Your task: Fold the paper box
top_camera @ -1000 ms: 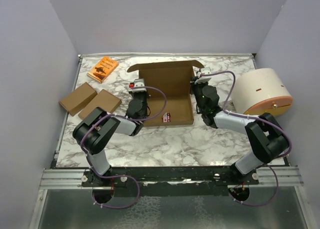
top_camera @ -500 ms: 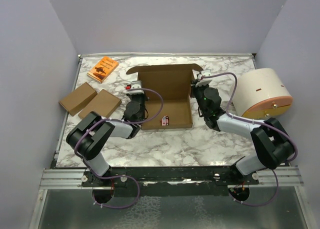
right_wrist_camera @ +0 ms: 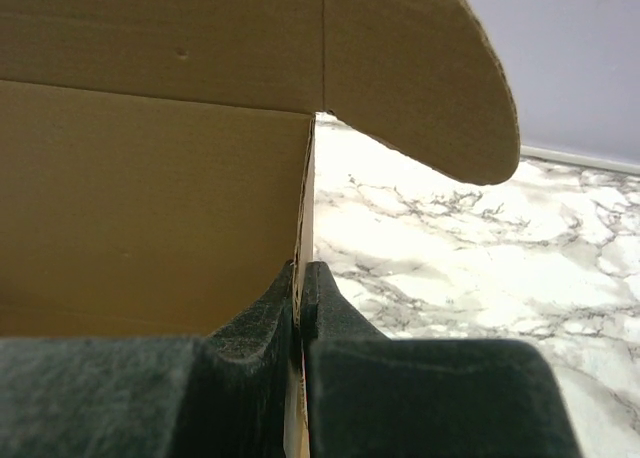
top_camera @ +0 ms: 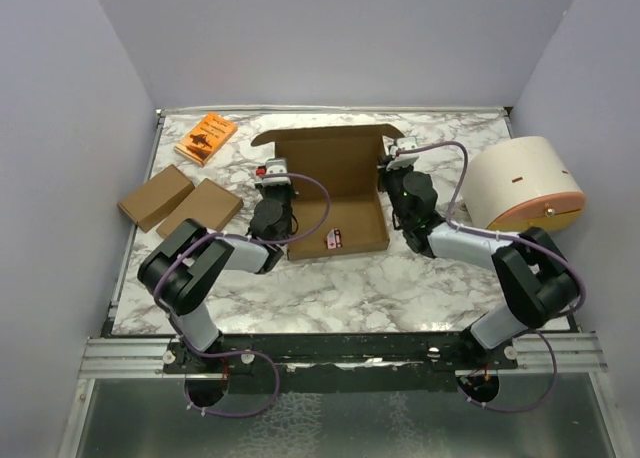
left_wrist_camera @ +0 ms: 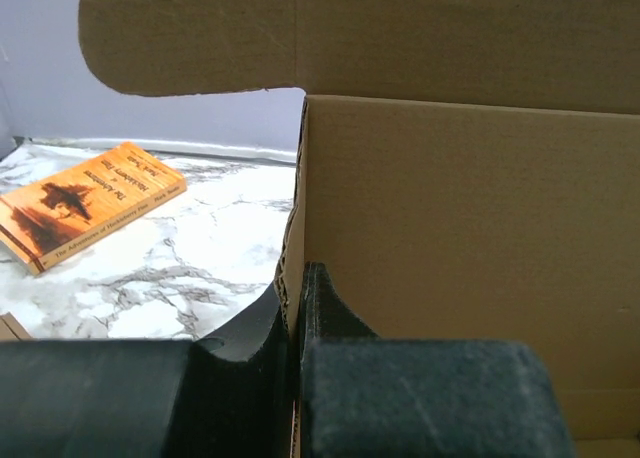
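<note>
Marble desk (top_camera: 330,278) carries the paper box (top_camera: 338,183), mid-frame in the top view, tray open, lid flap upright at the back. Thin corrugated card, so probably light, stiff across panels, hinging at creases, dents if pinched hard. Best hold looks like the side walls: left claw (left_wrist_camera: 298,278) is clamped on the left wall, right claw (right_wrist_camera: 300,278) on the right.

The paper box (top_camera: 335,183) holds a small card (top_camera: 334,240) at its near edge, with the left gripper (top_camera: 277,172) pinching its left wall, the right gripper (top_camera: 393,162) pinching its right wall, a book (top_camera: 206,138) behind-left of it, two flat cardboard boxes (top_camera: 200,208) to its left and a round drum (top_camera: 525,183) to its right.
</note>
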You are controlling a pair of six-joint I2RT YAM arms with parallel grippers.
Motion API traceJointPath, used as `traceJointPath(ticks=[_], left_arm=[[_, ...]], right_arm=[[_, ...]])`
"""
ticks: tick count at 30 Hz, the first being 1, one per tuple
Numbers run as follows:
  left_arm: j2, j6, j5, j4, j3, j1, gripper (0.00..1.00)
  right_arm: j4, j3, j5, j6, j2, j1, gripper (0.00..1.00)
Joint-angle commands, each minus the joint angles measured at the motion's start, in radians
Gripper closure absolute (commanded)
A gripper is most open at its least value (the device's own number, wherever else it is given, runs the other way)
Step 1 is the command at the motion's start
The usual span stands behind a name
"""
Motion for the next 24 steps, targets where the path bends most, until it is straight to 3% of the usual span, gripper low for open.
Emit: traceJointPath(ticks=[1, 6, 10, 14, 18, 24], left_arm=[[0.09, 0.041, 0.093, -0.025, 0.107, 0.008, 1.0], [0.169, 0.04, 0.171, -0.045, 0.236, 0.071, 1.0], [0.23, 0.061, 0.217, -0.049, 0.325, 0.106, 1.0], [0.256, 0.065, 0.246, -0.018, 0.345, 0.126, 1.0], [0.255, 0.045, 0.272, 0.011, 0.314, 0.135, 1.0], [0.242, 0.025, 0.288, 0.055, 0.236, 0.136, 1.0]], right_arm=[[0.174, 0.075, -0.06, -0.049, 0.104, 0.027, 0.99], [0.376, 0.128, -0.064, -0.182, 0.204, 0.027, 0.99], [0.443, 0.169, -0.069, -0.219, 0.265, 0.026, 0.98], [0.472, 0.189, -0.028, -0.19, 0.309, 0.026, 0.91], [0.61, 0.125, -0.014, -0.173, 0.337, 0.026, 0.86], [0.484, 0.099, -0.069, -0.058, 0.312, 0.026, 0.87]])
